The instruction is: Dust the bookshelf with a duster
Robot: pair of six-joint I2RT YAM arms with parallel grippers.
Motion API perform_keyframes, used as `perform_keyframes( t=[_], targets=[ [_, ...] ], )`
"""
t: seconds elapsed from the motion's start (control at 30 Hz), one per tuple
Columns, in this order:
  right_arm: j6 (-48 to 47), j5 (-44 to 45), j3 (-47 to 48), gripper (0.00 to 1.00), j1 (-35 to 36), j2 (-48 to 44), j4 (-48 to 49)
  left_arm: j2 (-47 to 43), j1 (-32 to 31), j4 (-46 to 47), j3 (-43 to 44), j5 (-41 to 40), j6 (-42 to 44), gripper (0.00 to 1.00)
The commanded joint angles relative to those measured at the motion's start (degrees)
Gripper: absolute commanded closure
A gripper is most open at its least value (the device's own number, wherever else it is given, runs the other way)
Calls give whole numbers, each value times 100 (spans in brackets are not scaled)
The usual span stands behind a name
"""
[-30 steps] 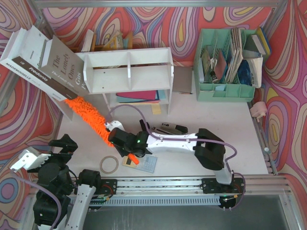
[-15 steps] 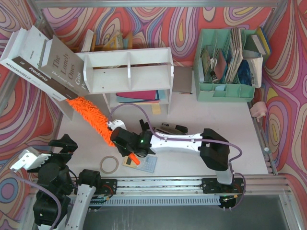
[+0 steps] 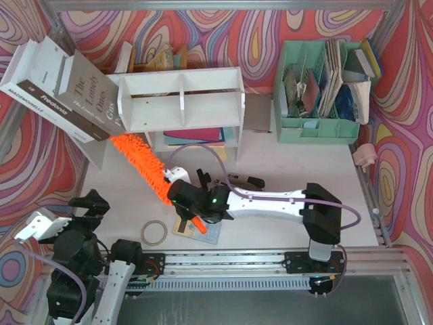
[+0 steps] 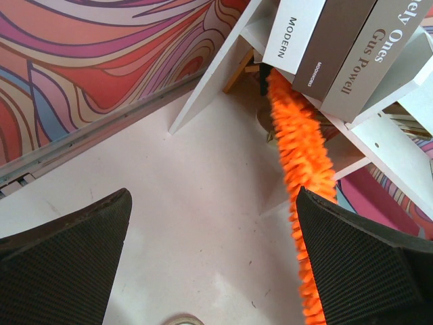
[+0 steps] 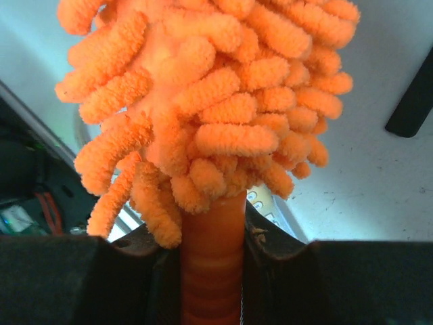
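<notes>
The white bookshelf (image 3: 183, 101) stands at the back left, with flat coloured papers in its lower tier. The orange fluffy duster (image 3: 145, 169) lies slantwise in front of its left end, tip near the shelf's lower left corner, under the leaning books. My right gripper (image 3: 186, 198) is shut on the orange handle (image 5: 213, 271), just below the fluffy head (image 5: 216, 88); the handle end sticks out toward the near edge. My left gripper (image 3: 84, 203) is open and empty at the near left. Its view shows the duster (image 4: 301, 149) and the shelf boards (image 4: 379, 142).
Large books (image 3: 81, 95) lean on the shelf's left end. A mint-green file organizer (image 3: 318, 88) stands back right. A tape roll (image 3: 153, 232), a calculator on a pad (image 3: 206, 231) and a black stapler (image 3: 245, 181) lie near the right gripper. A pink object (image 3: 365, 154) sits far right.
My right gripper has moved right and slightly toward the near edge with the duster. The duster's tip has slid rightward under the leaning books. The left arm has not moved.
</notes>
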Motion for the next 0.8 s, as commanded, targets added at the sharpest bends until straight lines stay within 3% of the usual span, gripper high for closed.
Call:
perform_keyframes(
  t=[0.0, 0.4, 0.77],
  targets=[
    [387, 88, -100, 100, -5, -640, 674, -52, 39, 150, -70, -3, 109, 1],
    [722, 595, -371, 100, 80, -715, 195, -53, 39, 162, -79, 13, 115, 1],
    [56, 289, -1368, 100, 89, -1593, -362, -47, 39, 159, -79, 21, 116, 1]
  ],
)
